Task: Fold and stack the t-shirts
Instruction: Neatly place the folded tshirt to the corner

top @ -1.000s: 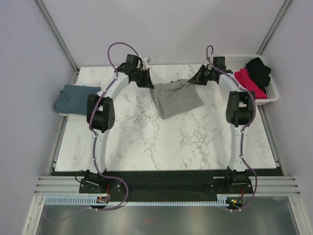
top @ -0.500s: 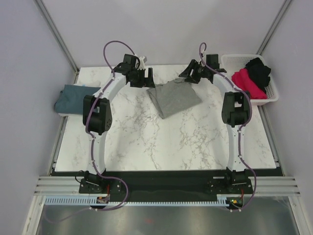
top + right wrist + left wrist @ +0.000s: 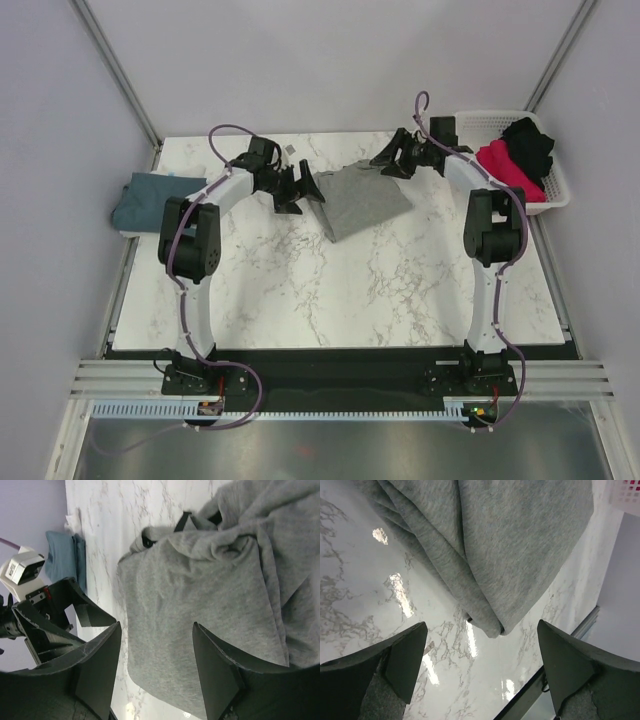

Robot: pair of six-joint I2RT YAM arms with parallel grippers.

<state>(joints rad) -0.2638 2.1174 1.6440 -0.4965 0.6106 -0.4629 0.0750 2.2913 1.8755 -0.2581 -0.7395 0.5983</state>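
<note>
I am holding my left gripper (image 3: 300,192) spread wide, with nothing between its fingers. It is hanging low over the marble table (image 3: 300,290), just beside the left edge of the grey t-shirt (image 3: 362,200). In my left wrist view a rolled corner of that shirt is lying on the table ahead of the open fingers, not touching them.

I am also holding my right gripper (image 3: 390,163) open, a little less wide and likewise gripping nothing, above the far right part of the same shirt. The shirt is lying loosely bunched on the far middle of the table, between my two grippers.

A teal t-shirt (image 3: 148,200) is sitting folded at the table's left edge. A pink t-shirt (image 3: 505,165) and a black t-shirt (image 3: 530,140) are resting in the white basket (image 3: 556,190) at the far right corner.
</note>
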